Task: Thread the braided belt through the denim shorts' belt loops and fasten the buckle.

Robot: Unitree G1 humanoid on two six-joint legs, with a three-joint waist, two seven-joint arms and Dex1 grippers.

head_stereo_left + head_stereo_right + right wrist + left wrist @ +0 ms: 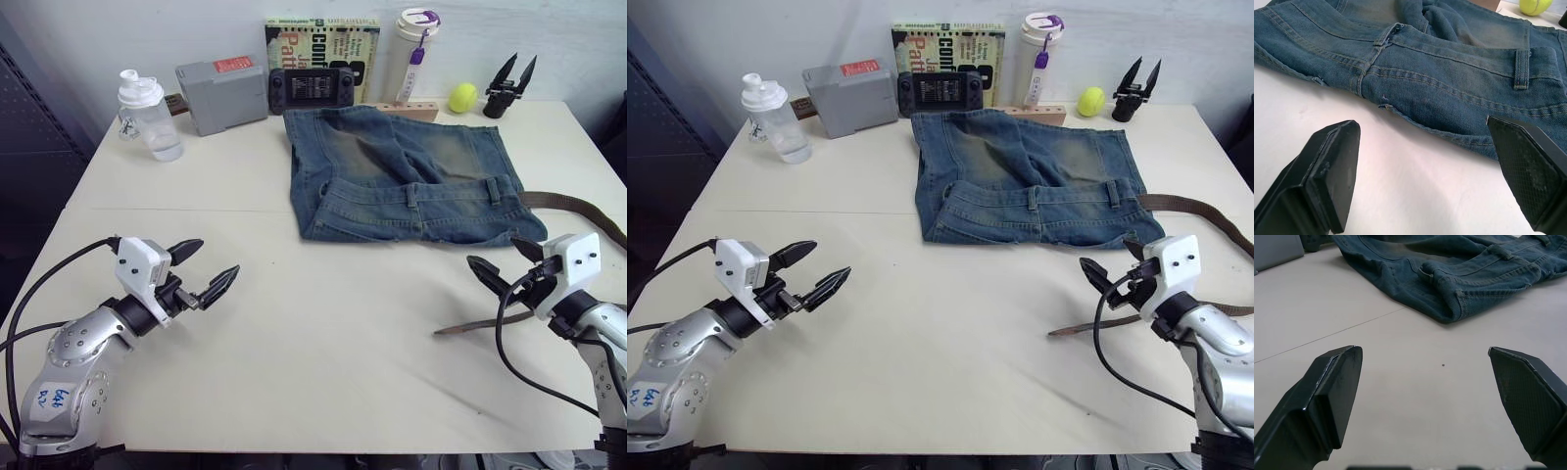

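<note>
The denim shorts [402,176] are lying flat on the white table [323,343], waistband toward the robot and legs pointing at the back wall. Two of the belt loops [493,188] are showing as short upright strips on the waistband. The braided belt [578,208] is resting on the table at the robot's right: one stretch is emerging beside the right end of the waistband and running off toward the table's edge, and another narrow stretch [1092,326] is lying flat below the right gripper [505,262]. I cannot tell where the buckle is.

Along the back of the table, things are standing in a row: a clear shaker bottle [149,116] with a white lid (what is inside it I cannot tell), a grey box [221,94] with a red label, a black handheld game console [312,90], a book [323,39] propped upright behind it, a white tumbler [413,54] with a purple strap, a wooden block [416,110] touching the far edge of the shorts, a yellow-green ball [463,97], and a spare black two-fingered gripper [510,86] standing upright.

The left gripper [204,266] is hovering over bare table with its fingers spread wide and nothing between them. The right gripper is also hanging wide and empty, just near the shorts' waistband corner.
</note>
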